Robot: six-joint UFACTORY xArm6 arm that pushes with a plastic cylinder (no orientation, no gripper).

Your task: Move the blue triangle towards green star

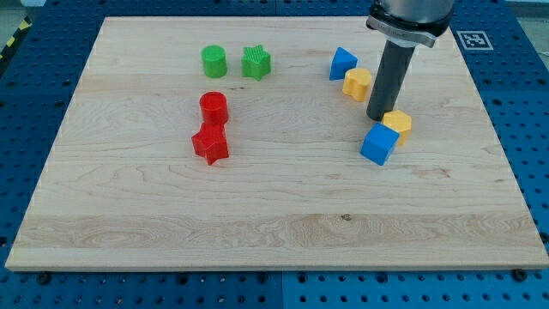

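The blue triangle (342, 63) sits on the wooden board at the view's upper right of centre. The green star (256, 63) lies to its left, at about the same height, with open wood between them. My tip (377, 117) is on the board below and to the right of the blue triangle, apart from it. The tip stands between a yellow block (357, 83) at its upper left and another yellow block (397, 122) at its right, close to both.
A blue cube (378, 143) sits just below the tip, touching the lower yellow block. A green cylinder (214, 62) is left of the green star. A red cylinder (213, 108) and a red star (210, 143) lie at the view's left of centre.
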